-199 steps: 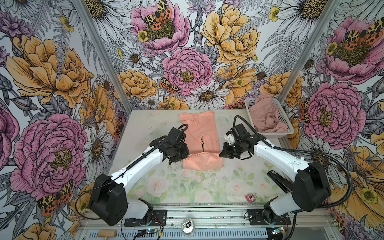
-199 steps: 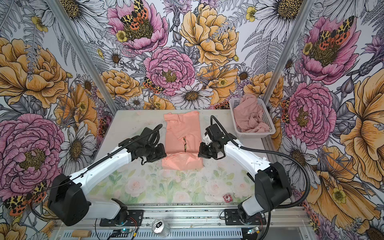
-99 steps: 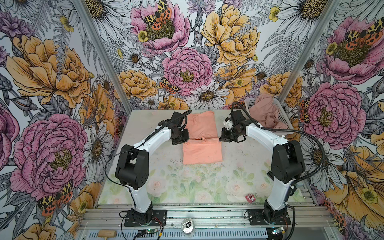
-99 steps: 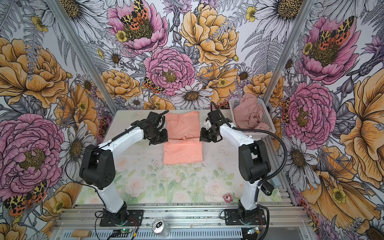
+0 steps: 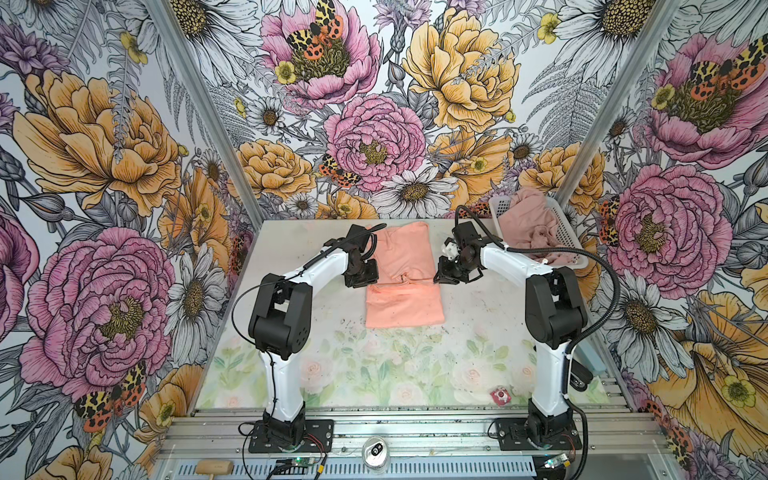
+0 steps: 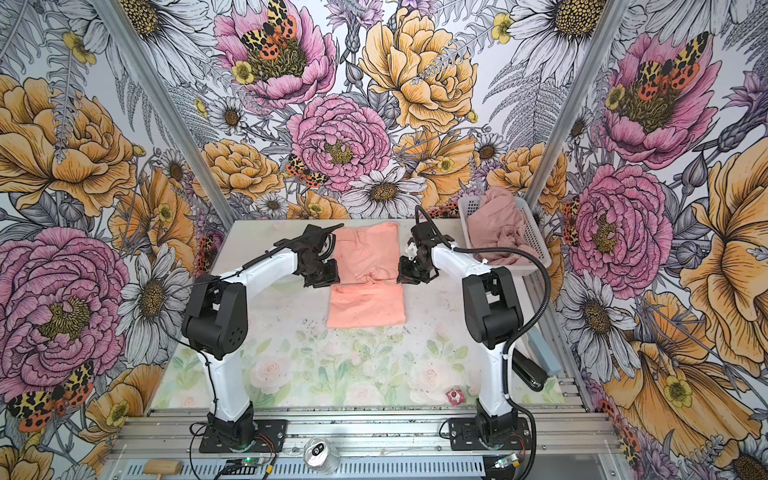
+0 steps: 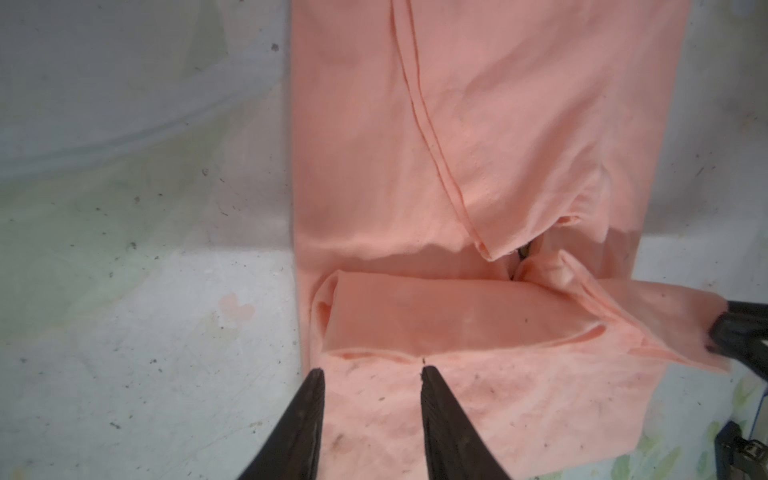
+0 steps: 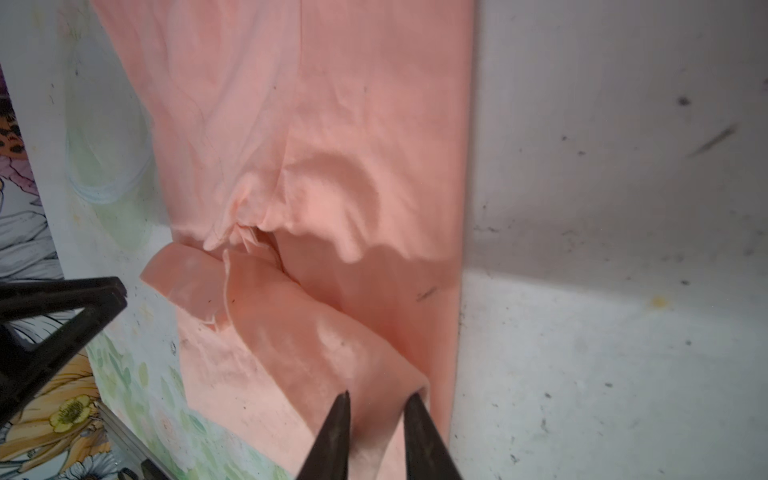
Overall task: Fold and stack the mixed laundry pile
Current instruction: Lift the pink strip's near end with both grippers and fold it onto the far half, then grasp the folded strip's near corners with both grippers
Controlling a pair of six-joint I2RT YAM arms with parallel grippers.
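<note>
Currently, left gripper (image 7: 370, 370) spread over T-shirt (image 5: 401, 305) edge, frame centre — right gripper (image 8: 380, 395) parted, raised fold between its jaws.

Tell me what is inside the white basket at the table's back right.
A crumpled dusty-pink garment fills the basket, bulging above its rim. The basket's floor and anything beneath the garment are covered and cannot be seen.
</note>
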